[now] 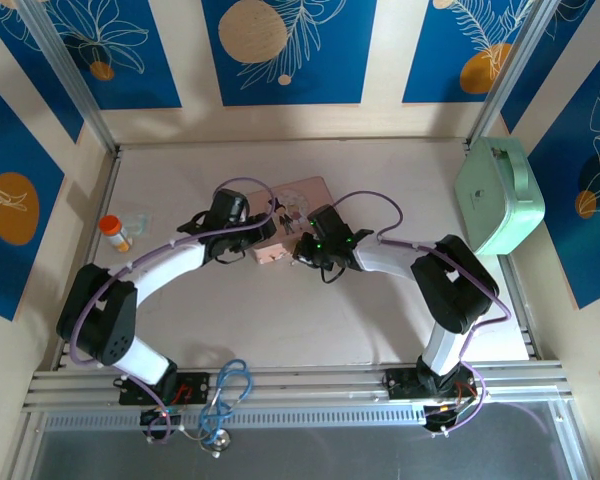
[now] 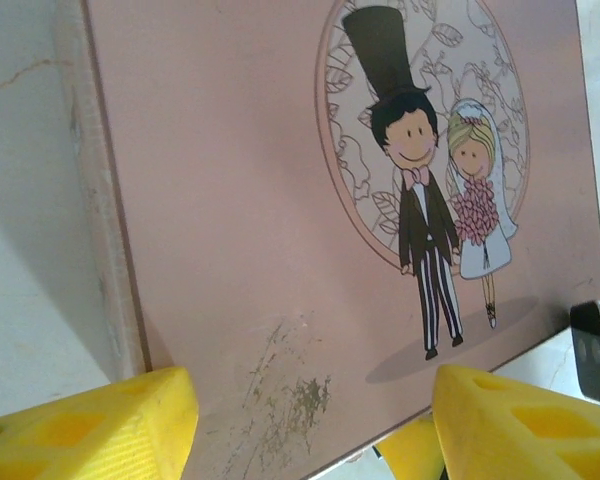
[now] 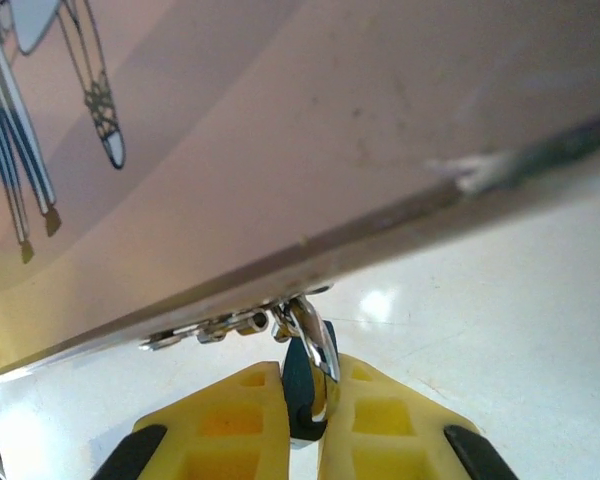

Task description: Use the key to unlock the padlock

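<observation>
Padlock (image 3: 306,385) sits pinched between right jaws; left jaws gape over pink tin (image 2: 260,180).

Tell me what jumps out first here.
The pink tin with its cartoon couple sits at the centre of the overhead view. At its edge, the right tool pinches the tiny padlock. A mint case stands at the right side.

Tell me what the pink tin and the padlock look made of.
The pink tin looks like thin printed sheet metal with a satin pink coat; scuffs near its edge expose duller grey-brown. The padlock has a bright chromed metal shackle with sharp glints; its dark blue body could be plastic or paint, unclear.
</observation>
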You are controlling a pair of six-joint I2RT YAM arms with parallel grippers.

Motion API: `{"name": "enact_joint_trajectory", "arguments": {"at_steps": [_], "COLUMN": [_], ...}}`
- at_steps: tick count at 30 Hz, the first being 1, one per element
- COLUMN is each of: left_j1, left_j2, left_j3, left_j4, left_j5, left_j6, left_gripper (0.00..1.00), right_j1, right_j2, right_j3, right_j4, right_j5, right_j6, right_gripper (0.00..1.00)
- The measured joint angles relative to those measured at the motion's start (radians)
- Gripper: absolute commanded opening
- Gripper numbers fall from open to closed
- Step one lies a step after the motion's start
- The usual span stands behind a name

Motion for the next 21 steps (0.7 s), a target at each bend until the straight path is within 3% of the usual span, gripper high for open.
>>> {"name": "enact_joint_trajectory", "arguments": {"at_steps": [5,15,21], "left_j1": [-0.020,-0.035,-0.034], "left_j2": [-0.042,-0.119,-0.193], "left_j3": [-0.060,-0.086,-0.114], "left_j4": [0.049,-0.021,-0.149], "left_j5": [-0.055,-0.081,-0.116], "left_j6": [-0.049,-0.084,-0.098], "left_gripper": [0.66,0.79,0.73], "right_j1": [0.002,0.021,0.029], "right_j2": [-0.002,-0.003,-0.004], "right_j3": [-0.011,-0.026,-0.026], "right_j4": [0.019,0.037,0.026], "right_j5": [0.006,0.010,0.036], "right_j6": [0.000,0.000,0.014], "right_gripper": [0.08,0.07,0.07]}}
